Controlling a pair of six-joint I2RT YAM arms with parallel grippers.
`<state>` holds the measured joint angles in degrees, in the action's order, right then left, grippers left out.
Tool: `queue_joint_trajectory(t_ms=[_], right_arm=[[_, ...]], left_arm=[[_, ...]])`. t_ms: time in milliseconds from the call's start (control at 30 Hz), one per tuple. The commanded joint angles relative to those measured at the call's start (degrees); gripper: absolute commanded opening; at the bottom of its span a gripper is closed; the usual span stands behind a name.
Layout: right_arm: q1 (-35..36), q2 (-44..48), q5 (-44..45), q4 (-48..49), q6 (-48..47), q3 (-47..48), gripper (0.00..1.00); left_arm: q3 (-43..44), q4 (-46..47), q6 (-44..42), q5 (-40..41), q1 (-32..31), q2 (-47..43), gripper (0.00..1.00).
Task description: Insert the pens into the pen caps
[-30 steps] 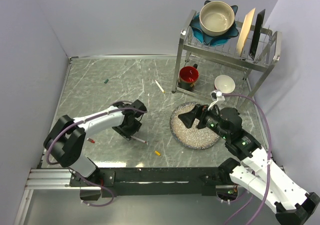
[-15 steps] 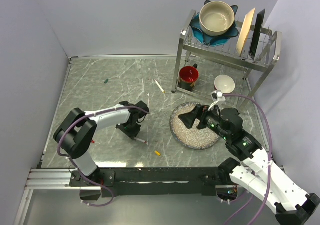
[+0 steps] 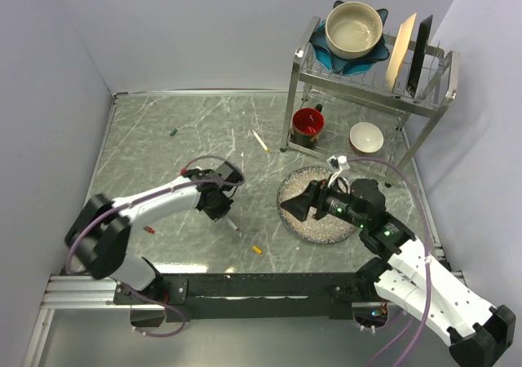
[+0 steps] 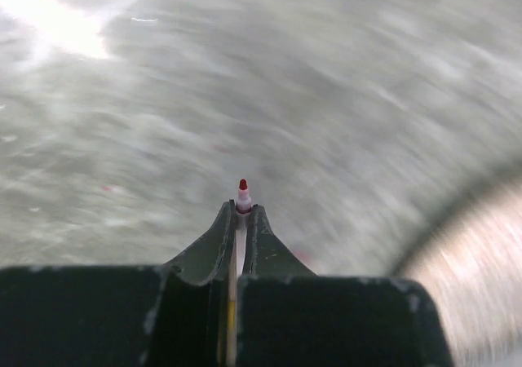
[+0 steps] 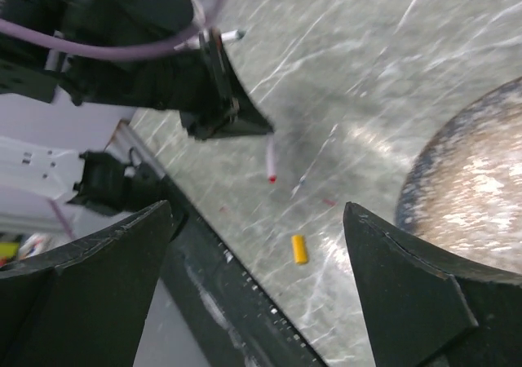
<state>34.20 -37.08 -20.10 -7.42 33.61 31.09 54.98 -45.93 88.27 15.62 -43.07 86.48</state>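
Note:
My left gripper point(image 3: 221, 207) is shut on a white pen point(image 3: 233, 224) at mid-table. In the left wrist view the pen's red tip point(image 4: 242, 194) pokes out past the closed fingers point(image 4: 222, 235). In the right wrist view the same pen point(image 5: 271, 159) hangs below the left gripper point(image 5: 235, 125). A yellow cap point(image 3: 256, 249) lies just right of the pen, also seen as the yellow cap point(image 5: 300, 249). A red cap point(image 3: 149, 230) lies at the left, and a dark green cap point(image 3: 173, 131) at the back left. A second pen point(image 3: 260, 141) lies near the rack. My right gripper point(image 3: 297, 207) point(image 5: 257, 208) is open over the plate's left edge.
A speckled plate point(image 3: 326, 230) sits right of centre. A metal dish rack point(image 3: 371, 77) with a bowl and plates stands at the back right. Under it are a red mug point(image 3: 308, 124) and a small white bowl point(image 3: 366, 138). The black front rail point(image 5: 236, 277) runs along the near edge.
My left gripper has closed on the red-tipped pen and turned, tilting the pen's tip toward the near right. My right gripper has moved left over the plate's edge.

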Motion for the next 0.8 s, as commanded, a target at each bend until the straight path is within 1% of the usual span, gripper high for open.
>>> queue_joint_trajectory(t_ms=[0, 33, 67, 100, 133, 167, 200, 233, 267, 300, 333, 400, 467, 533, 600, 767], right_arm=[[-0.1, -2.4, -7.2, 9.9, 3.4, -1.6, 0.9], [-0.1, -3.9, -8.2, 11.1, 3.9, -1.8, 0.9], [-0.1, -4.7, -9.2, 13.9, 4.6, -2.6, 0.88], [0.1, -5.6, -11.8, 15.6, 5.9, -3.1, 0.87], [0.5, -7.3, -12.9, 17.3, 6.7, -4.0, 0.83], [0.8, -8.2, -13.7, 20.3, 7.3, -4.4, 0.82], [1.0, -8.8, -14.8, 21.5, 8.4, -4.5, 0.8], [1.7, -10.0, -15.1, 22.4, 8.7, -4.9, 0.77], [2.2, -10.5, -15.1, 23.8, 8.8, -4.9, 0.75], [2.8, -11.2, -15.0, 24.1, 8.9, -4.9, 0.74], [3.2, -11.6, -15.0, 24.4, 8.8, -4.7, 0.69], [4.3, -12.6, -15.4, 25.3, 9.3, -4.5, 0.65], [5.4, -12.8, -16.6, 28.1, 10.7, -5.0, 0.63], [6.2, -13.2, -17.3, 30.0, 11.7, -5.5, 0.6], [7.8, -13.7, -17.1, 31.6, 12.0, -5.2, 0.59], [10.9, -15.4, -14.5, 30.2, 10.7, -3.3, 0.59]], left_arm=[[0.9, 10.3, -12.5, 7.5, -5.9, -9.2, 0.01], [0.0, 12.7, -14.3, 8.5, -8.8, -12.7, 0.01], [-0.7, 15.0, -18.4, 9.3, -10.2, -14.6, 0.01], [-1.6, 21.1, -20.7, 9.0, -11.3, -16.5, 0.01], [-4.4, 24.5, -22.7, 8.1, -13.1, -20.5, 0.01], [-6.2, 27.8, -26.3, 6.8, -13.7, -22.6, 0.01], [-8.2, 32.4, -28.2, 2.2, -14.1, -24.8, 0.01], [-13.2, 41.7, -30.2, -0.6, -14.5, -29.1, 0.01], [-15.8, 47.3, -32.5, -3.7, -14.7, -31.4, 0.01], [-18.2, 50.7, -31.9, -5.8, -14.6, -35.4, 0.01], [-21.6, 54.8, -30.2, -5.9, -14.6, -37.0, 0.01], [-23.5, 56.4, -30.9, -5.3, -14.6, -40.1, 0.01], [-23.1, 53.3, -32.1, -4.0, -14.7, -40.9, 0.01], [-23.0, 52.4, -33.2, -3.9, -14.6, -41.3, 0.01], [-24.1, 53.9, -33.7, -6.2, -14.7, -41.7, 0.01], [-26.1, 57.8, -34.0, -8.5, -14.6, -43.5, 0.01]])
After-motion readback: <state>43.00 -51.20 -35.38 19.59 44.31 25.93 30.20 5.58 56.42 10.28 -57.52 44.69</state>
